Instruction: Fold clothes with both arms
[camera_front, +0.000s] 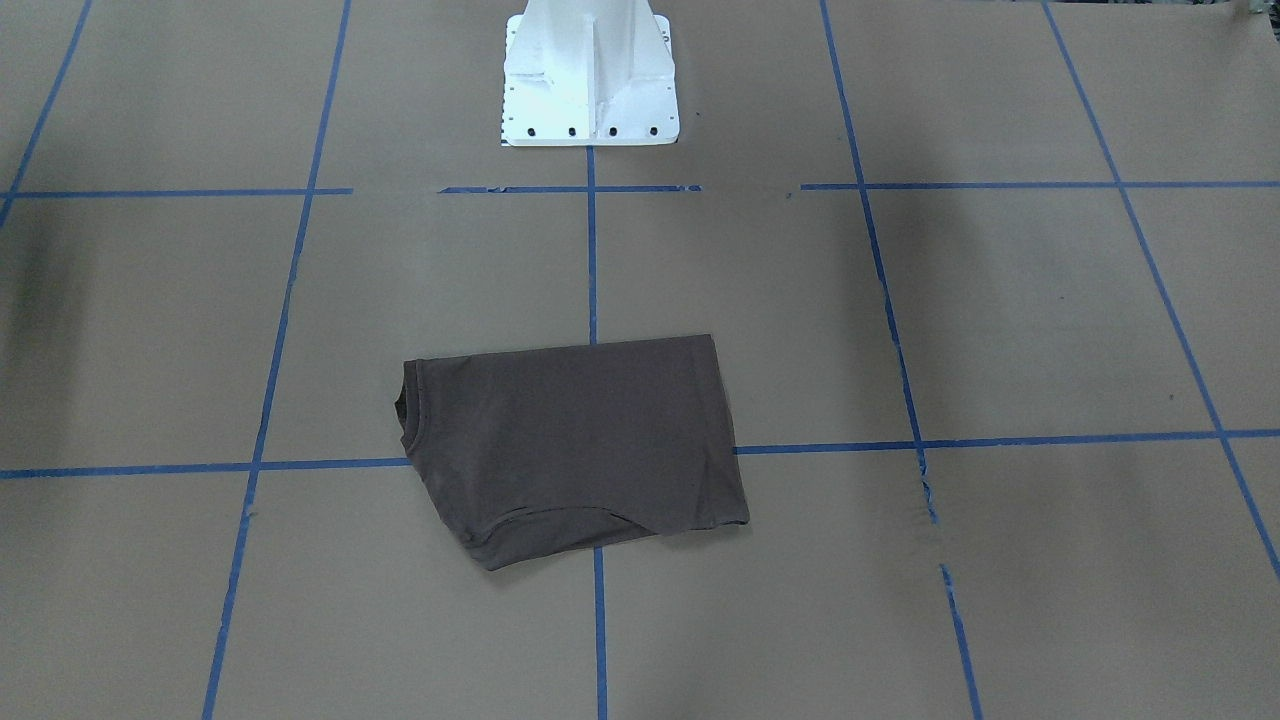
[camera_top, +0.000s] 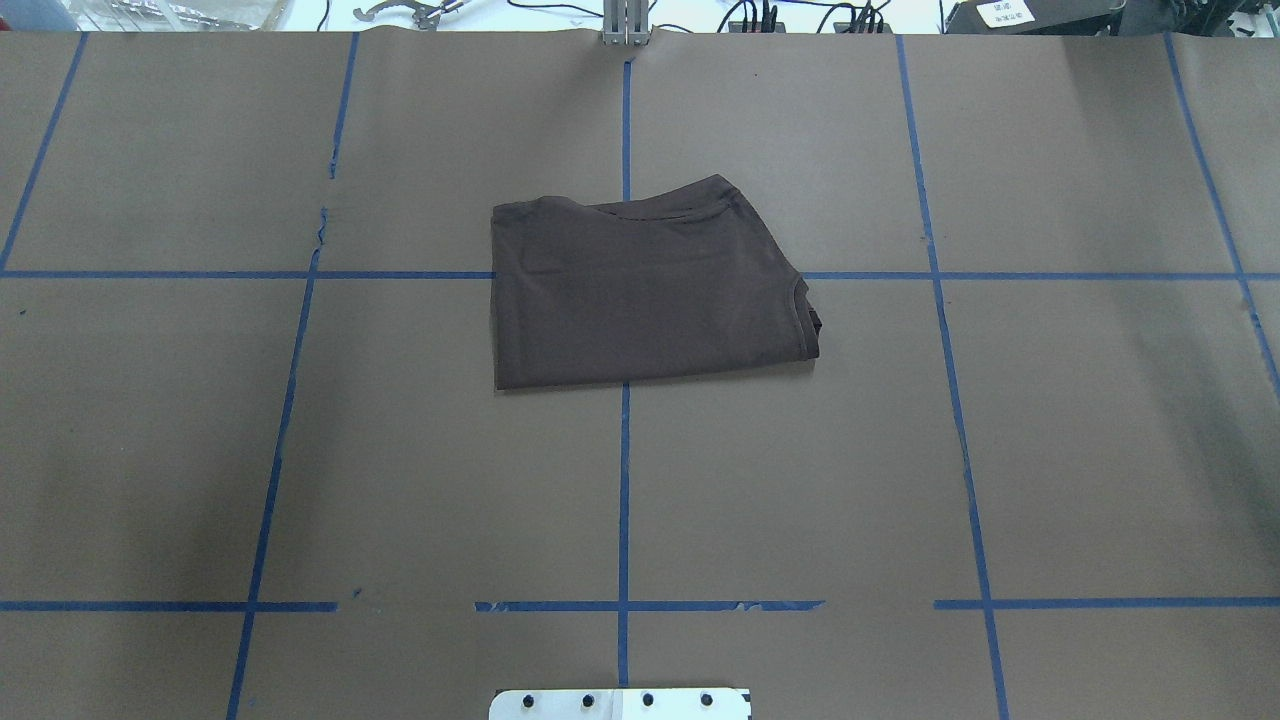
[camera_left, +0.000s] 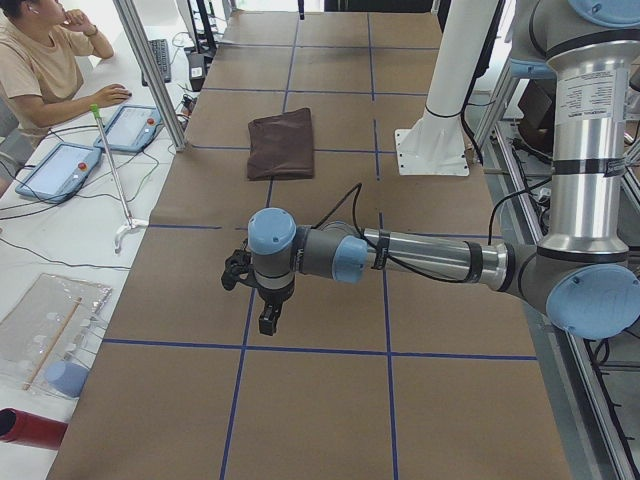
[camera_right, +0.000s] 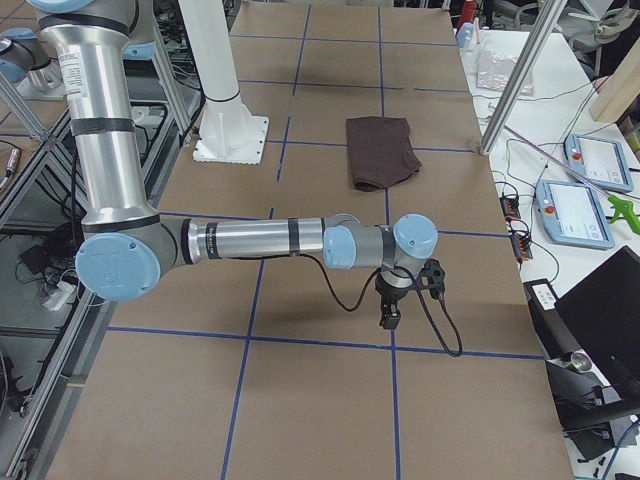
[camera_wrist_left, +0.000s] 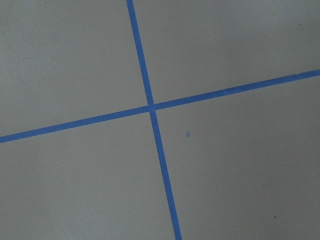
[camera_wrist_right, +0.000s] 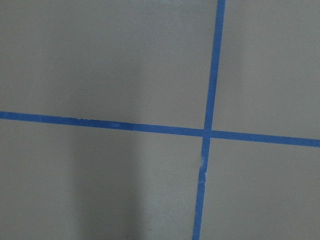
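The dark brown T-shirt (camera_front: 570, 445) lies folded into a compact rectangle at the table's middle, collar toward the robot's right; it also shows in the overhead view (camera_top: 650, 290) and both side views (camera_left: 281, 143) (camera_right: 380, 150). The left arm's gripper (camera_left: 268, 320) hangs above bare table far to the shirt's left, seen only in the left side view. The right arm's gripper (camera_right: 388, 320) hangs above bare table far to the shirt's right, seen in the right side view and at the top edge of the left side view. I cannot tell whether either is open or shut. Both wrist views show only brown paper and tape.
Brown paper with blue tape lines (camera_top: 624, 480) covers the table. The white pedestal base (camera_front: 590, 75) stands at the robot's edge. An operator (camera_left: 45, 60) sits at a side desk with tablets (camera_left: 60, 168). An aluminium post (camera_right: 520, 70) stands at the table's far edge.
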